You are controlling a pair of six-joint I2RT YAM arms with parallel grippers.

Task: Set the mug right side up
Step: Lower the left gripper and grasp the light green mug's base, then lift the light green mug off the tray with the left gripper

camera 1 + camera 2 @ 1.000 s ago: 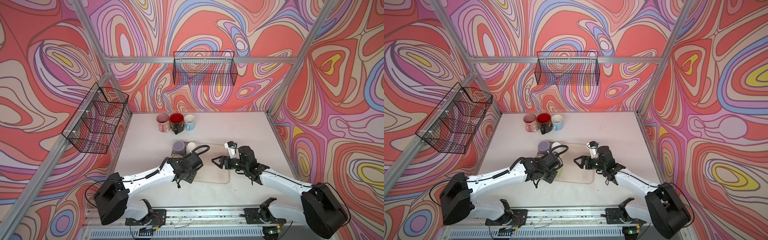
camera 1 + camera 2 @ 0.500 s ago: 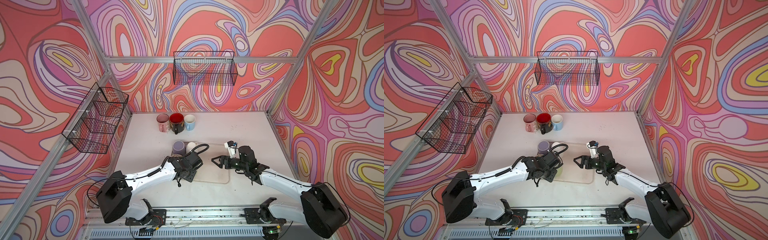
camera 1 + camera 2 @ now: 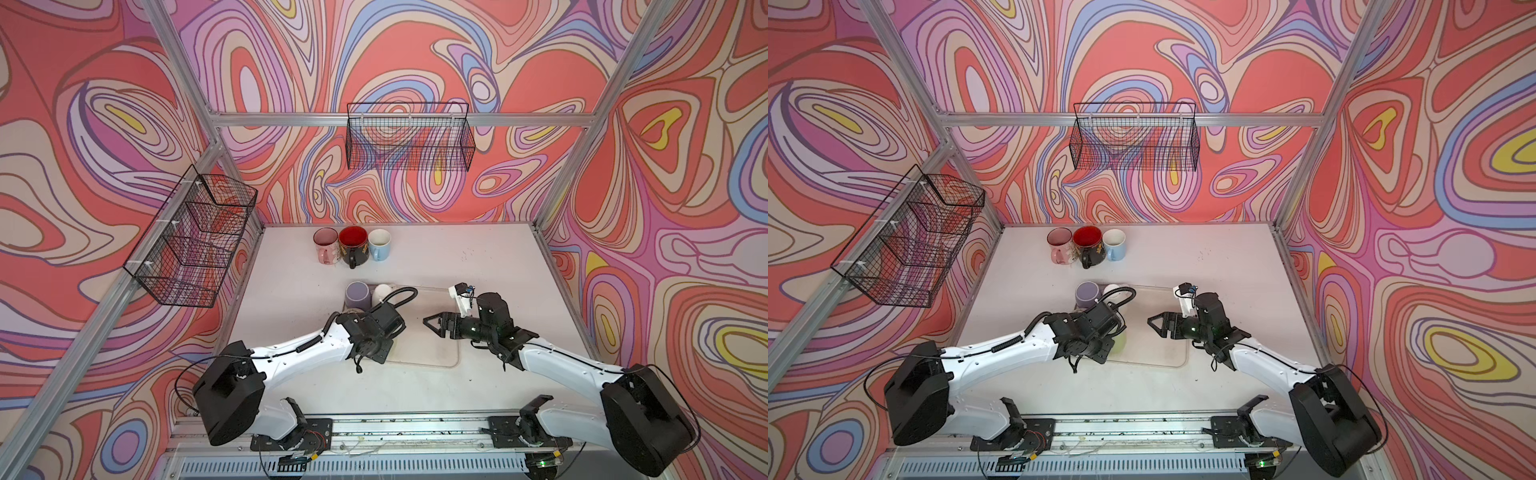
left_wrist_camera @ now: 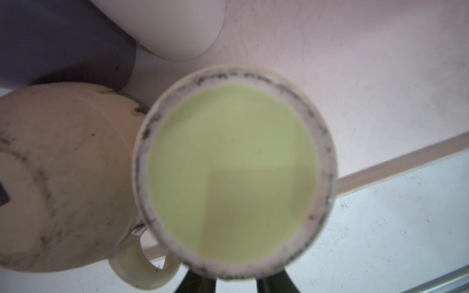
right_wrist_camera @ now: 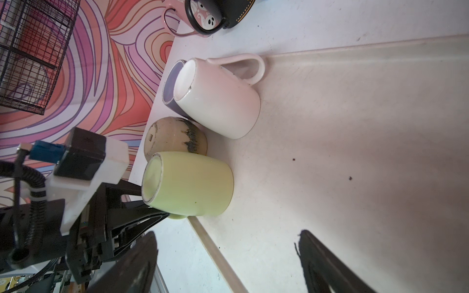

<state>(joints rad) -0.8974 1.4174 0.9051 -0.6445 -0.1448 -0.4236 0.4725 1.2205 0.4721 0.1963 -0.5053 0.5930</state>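
A pale green mug (image 5: 189,186) stands upside down near the edge of a clear tray (image 3: 436,353). Its base (image 4: 233,172) fills the left wrist view. My left gripper (image 4: 236,281) is low beside it, and both dark fingers (image 4: 200,284) run under the base's near edge. In the right wrist view these fingers (image 5: 152,215) lie on either side of the mug's handle stub (image 5: 177,216). Contact is hidden. In both top views the left wrist (image 3: 374,328) (image 3: 1096,328) covers most of the mug. My right gripper (image 3: 430,322) (image 5: 225,253) hovers open to the right, holding nothing.
Close behind the green mug stand an upturned beige mug (image 5: 175,135), white mug (image 5: 218,101) and purple mug (image 3: 357,294). A pink (image 3: 325,245), a black-and-red (image 3: 353,245) and a blue mug (image 3: 379,244) stand upright at the back. Wire baskets (image 3: 409,141) (image 3: 195,237) hang on the walls.
The left arm has shifted slightly while its fingers drew closer together round the green mug's handle. The right arm and the mugs have not moved.
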